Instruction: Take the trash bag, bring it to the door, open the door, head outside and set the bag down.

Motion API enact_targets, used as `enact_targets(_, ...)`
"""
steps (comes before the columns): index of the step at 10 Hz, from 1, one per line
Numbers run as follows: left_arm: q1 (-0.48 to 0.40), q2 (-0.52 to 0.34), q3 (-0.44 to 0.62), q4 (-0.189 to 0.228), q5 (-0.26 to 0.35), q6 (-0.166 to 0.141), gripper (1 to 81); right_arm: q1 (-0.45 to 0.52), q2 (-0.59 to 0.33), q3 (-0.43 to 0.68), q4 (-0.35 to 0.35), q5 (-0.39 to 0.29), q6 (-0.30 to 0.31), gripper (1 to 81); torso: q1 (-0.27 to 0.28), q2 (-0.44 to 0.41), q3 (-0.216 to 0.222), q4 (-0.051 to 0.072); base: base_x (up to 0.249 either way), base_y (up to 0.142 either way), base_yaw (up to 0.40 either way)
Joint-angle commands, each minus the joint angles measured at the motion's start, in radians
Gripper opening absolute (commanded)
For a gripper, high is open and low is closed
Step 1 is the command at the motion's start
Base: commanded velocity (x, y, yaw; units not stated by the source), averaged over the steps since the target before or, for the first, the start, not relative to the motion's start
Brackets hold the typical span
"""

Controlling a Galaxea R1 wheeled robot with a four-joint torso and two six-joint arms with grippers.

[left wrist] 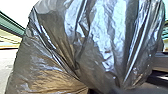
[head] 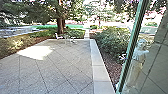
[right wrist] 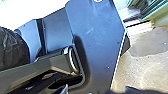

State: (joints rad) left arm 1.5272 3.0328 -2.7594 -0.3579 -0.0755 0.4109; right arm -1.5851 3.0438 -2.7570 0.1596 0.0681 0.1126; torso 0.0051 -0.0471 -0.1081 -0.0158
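Nearest: trash bag (left wrist: 100, 45), dark and glossy, bulging close to the camera in the left wrist view, its plastic drawn into folds. Left gripper: cannot tell whether it stands apart, together or clamped on the bag. Right gripper: cannot tell either.

Head view, lower right: a dark, green-edged frame (head: 133, 37) slants from the bottom edge up to the top, the closest upright border on that side. Pale statue (head: 140, 57) right of it; can't tell whether it is seen through glass or mirrored.

Paving (head: 60, 70) spreads from the bottom edge across the left and centre, crossed by diagonal joints. Good open room here, right up to mid-frame. Its right side is bounded by a pale stone border (head: 99, 71), running from bottom centre-right up toward the middle. Mulch (head: 111, 66) lies just beyond that border, narrowing the room between stone and frame. Sunlit patch (head: 37, 52) at left centre, on the paving.

Farther: bushy planting (head: 112, 40) right of centre, low greenery (head: 17, 45) along the left edge. Pale outdoor furniture (head: 58, 37) near the paving's far edge, upper centre-left. Tree trunk (head: 60, 23) behind it, foliage across the top.
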Motion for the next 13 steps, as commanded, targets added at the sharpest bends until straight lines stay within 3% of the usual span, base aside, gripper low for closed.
enact_targets(1, -0.046, -0.012, -0.003, 0.008, 0.059, 0.002, 1.0, 0.038, 0.011, 0.005, 0.003, -0.057, -0.002, 81.1, 0.0, 0.0, 0.0, 0.0, 0.112, 0.0, 0.0)
enact_targets(13, -0.045, -0.012, -0.002, 0.008, 0.059, 0.002, 1.0, 0.039, 0.011, 0.004, 0.003, -0.057, -0.002, 81.1, 0.001, 0.001, 0.0, 0.0, 0.118, 0.0, 0.0)
